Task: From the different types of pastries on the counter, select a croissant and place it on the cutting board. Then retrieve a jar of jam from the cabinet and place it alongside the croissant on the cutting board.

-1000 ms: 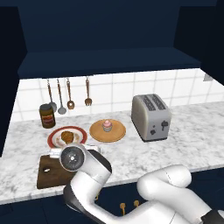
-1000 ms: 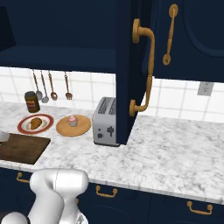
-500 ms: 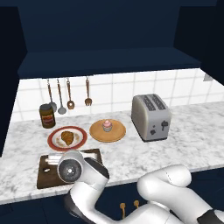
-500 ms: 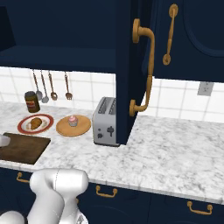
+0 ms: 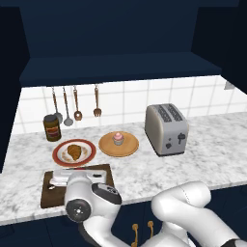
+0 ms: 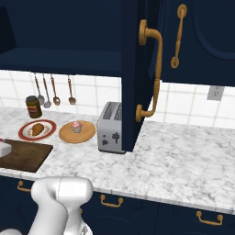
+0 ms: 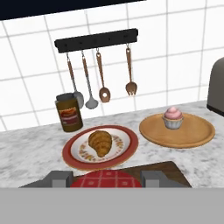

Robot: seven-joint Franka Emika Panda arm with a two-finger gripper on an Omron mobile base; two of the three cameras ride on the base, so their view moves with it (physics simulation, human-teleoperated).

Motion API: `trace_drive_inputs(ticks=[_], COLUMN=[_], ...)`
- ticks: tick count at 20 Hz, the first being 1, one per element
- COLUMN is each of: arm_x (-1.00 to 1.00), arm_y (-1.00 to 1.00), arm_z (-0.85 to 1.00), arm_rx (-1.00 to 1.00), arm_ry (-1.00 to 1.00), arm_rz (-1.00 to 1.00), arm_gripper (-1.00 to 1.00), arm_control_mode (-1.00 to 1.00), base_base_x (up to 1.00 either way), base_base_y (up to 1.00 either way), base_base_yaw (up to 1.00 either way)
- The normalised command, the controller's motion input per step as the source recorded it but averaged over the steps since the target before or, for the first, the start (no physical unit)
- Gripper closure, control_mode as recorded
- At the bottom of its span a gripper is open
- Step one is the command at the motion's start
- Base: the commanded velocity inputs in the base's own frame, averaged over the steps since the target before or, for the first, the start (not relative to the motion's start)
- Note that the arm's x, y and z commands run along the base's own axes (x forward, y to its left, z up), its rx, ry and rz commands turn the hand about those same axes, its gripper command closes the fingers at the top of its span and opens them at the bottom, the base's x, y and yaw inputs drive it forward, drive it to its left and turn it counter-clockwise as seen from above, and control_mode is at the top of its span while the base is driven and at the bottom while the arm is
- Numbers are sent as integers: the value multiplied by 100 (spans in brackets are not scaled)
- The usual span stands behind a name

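croissant plate left of cupcake plate, cutting board in front, toaster far right

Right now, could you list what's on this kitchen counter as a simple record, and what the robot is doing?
croissant: on a red-rimmed plate, untouched
cupcake: pink frosting, on a wooden plate beside it
cutting board: dark wood, in front of the croissant's plate, no food on it
gripper: over the board, apparently holding a round red-checked thing, likely the jam jar
brown jar: by the wall, behind the croissant
toaster: beyond the cupcake, away from the croissant
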Motion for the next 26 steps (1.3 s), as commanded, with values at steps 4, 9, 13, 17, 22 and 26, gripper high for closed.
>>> trace_drive_inputs(ticks=[4, 9, 13, 17, 22, 26], arm_x=[0, 0, 8, 12, 11, 15], arm_y=[2, 1, 0, 2, 29, 47], arm_z=[-36, -10, -14, -19, -16, -14], arm_rx=[0, 6, 5, 5, 0, 0], arm_ry=[0, 1, 1, 7, 2, 0], arm_rz=[0, 0, 0, 0, 0, 0], arm_gripper=[100, 100, 100, 100, 100, 100], arm_control_mode=[-100, -100, -100, -100, -100, -100], base_base_x=[0, 0, 0, 0, 0, 0], base_base_y=[0, 0, 0, 0, 0, 0], base_base_yaw=[0, 0, 0, 0, 0, 0])
